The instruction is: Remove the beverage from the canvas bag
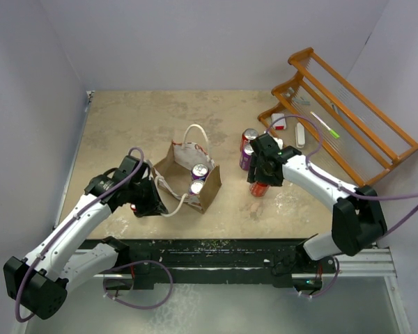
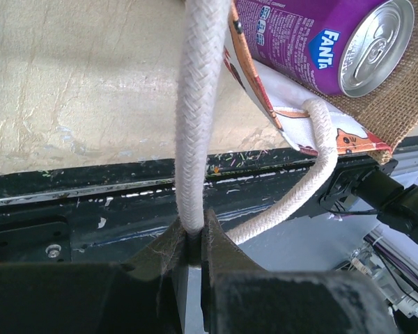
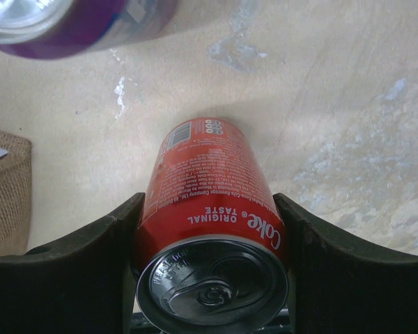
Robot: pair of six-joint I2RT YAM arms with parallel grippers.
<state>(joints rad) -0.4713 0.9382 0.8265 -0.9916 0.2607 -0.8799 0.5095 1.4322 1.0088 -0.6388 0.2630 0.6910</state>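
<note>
The canvas bag (image 1: 179, 172) stands at the table's middle, tan sides, white printed face (image 2: 297, 126). Two purple Fanta cans (image 1: 199, 172) show in its open top; one also shows in the left wrist view (image 2: 313, 43). My left gripper (image 1: 153, 200) is at the bag's near-left side, shut on a white rope handle (image 2: 193, 139), which is pinched between the jaws (image 2: 193, 233). My right gripper (image 1: 260, 179) is right of the bag, shut on an upright red Coke can (image 3: 205, 174) held between the fingers (image 3: 209, 209), its base at or just above the table.
A red can (image 1: 249, 136) and a purple can (image 1: 246, 156) stand just behind the right gripper; the purple can shows in the right wrist view (image 3: 63, 24). A wooden rack (image 1: 348, 111) with small white items (image 1: 300, 132) sits at the back right. A black rail (image 1: 216, 250) runs along the near edge.
</note>
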